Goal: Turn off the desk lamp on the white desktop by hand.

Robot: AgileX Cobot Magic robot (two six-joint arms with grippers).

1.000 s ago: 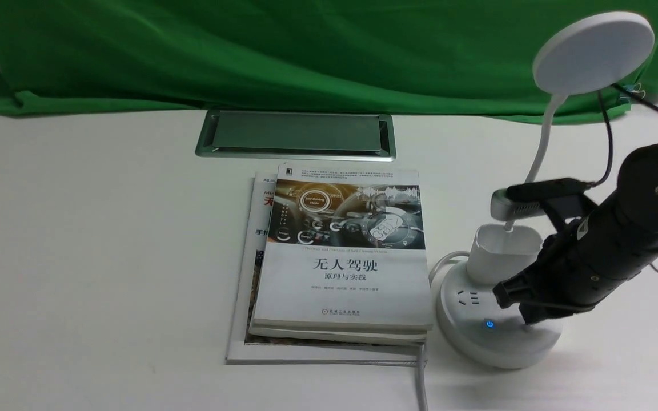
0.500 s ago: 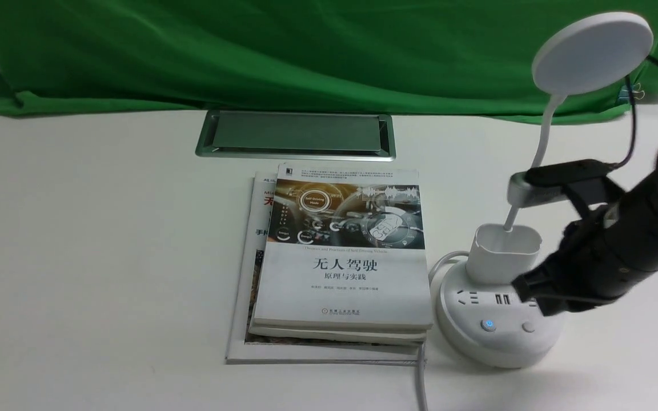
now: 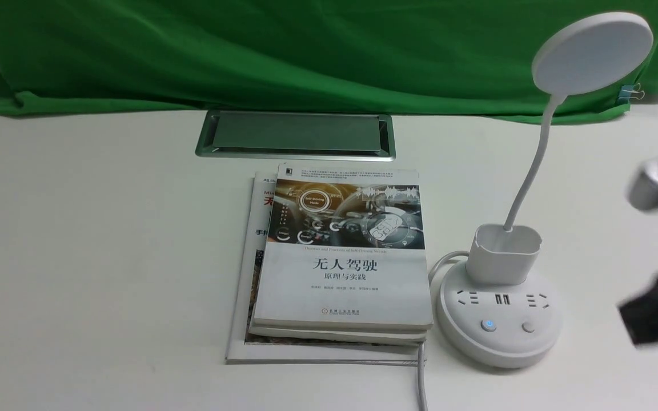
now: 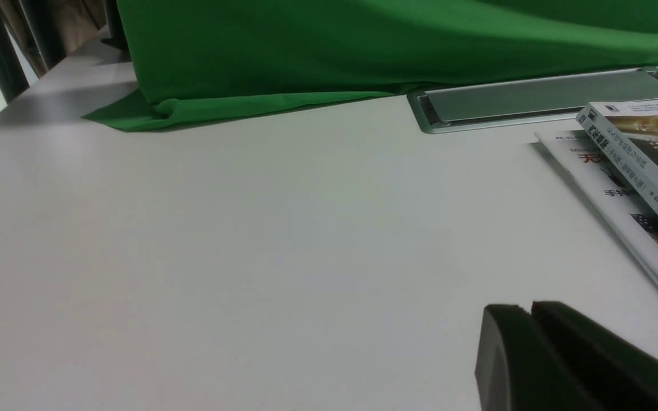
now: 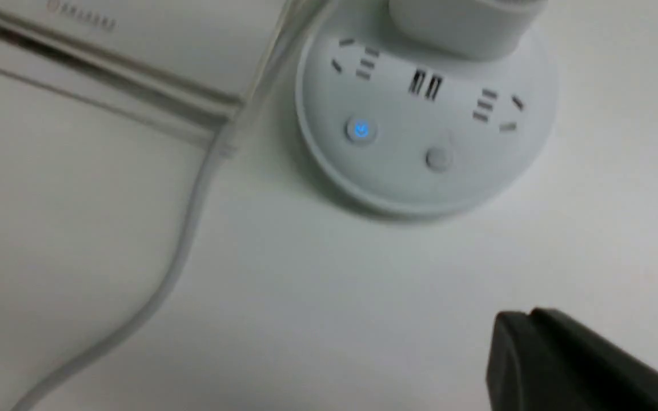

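Note:
The white desk lamp point(image 3: 592, 54) stands at the right of the white desktop point(image 3: 106, 240), its thin neck rising from a cup-shaped holder point(image 3: 503, 254) on a round socket base point(image 3: 500, 337). The base has a blue-lit button point(image 3: 489, 325) and an unlit button point(image 3: 528, 327); both also show in the right wrist view, the blue-lit button point(image 5: 361, 130) and the unlit button point(image 5: 437, 158). My right gripper point(image 3: 629, 319), blurred, is shut and empty at the right edge, clear of the base point(image 5: 426, 125); its fingertips point(image 5: 512, 322) are pressed together. My left gripper point(image 4: 529, 311) is shut above bare desktop.
A stack of books point(image 3: 340, 257) lies just left of the lamp base. The silver-framed cable hatch point(image 3: 295, 134) sits behind them, before the green cloth point(image 3: 249, 51). The lamp's white cord point(image 3: 420, 382) runs off the front edge.
My right gripper has lifted off the base's right button and pulled away to the right, to the frame's edge. The lamp has not moved; its left button stays blue.

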